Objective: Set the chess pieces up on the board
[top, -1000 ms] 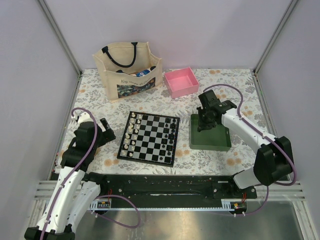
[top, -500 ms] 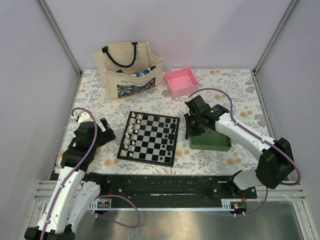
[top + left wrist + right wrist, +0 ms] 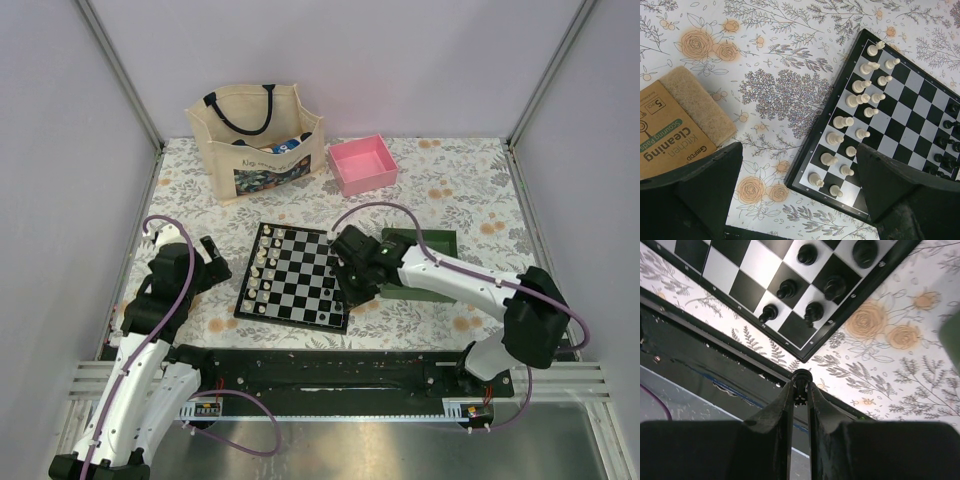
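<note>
- My R gripper clenched on one black piece, held just off the board corner
- Other black pieces stand on nearby edge squares
- My L gripper: jaws wide apart, nothing in them

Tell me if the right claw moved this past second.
Yes. The right claw, gripping a chess piece, moved left from the green tray to the board's right edge.

The board shows black-and-white checks inside a black rim. The chess pieces are black, the other chessmen cream. The bench wears grey foliage and orange roses. At right the tray is green; the box above is pink.
</note>
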Robot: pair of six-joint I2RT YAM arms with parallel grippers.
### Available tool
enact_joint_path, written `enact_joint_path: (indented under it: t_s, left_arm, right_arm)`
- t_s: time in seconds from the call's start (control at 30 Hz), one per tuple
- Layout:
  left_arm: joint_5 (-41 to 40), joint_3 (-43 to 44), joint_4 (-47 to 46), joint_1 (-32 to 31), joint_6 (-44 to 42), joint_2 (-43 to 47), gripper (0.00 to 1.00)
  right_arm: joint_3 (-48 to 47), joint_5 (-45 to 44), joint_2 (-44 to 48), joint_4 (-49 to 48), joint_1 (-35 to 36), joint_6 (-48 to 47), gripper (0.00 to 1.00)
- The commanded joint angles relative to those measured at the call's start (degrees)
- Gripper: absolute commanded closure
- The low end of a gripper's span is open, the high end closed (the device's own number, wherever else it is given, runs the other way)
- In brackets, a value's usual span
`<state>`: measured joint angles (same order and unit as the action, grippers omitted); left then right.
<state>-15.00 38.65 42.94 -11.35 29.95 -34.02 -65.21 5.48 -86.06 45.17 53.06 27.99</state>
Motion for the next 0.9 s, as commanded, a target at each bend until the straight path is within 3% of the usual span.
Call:
enact_joint_path:
  t_s: [0.0, 0.87]
  left_arm:
    - [0.4, 0.9, -2.5, -0.2, -0.5, 0.0, 0.01]
    - [0.1, 0.9, -2.5, -0.1, -0.4, -0.2, 0.01]
  right_arm:
    - [-1.6, -0.6, -3.0, -0.8, 4.0, 1.1, 0.88]
    - [-8.4, -5.2, -14.4, 0.9, 7.4, -2.3, 0.86]
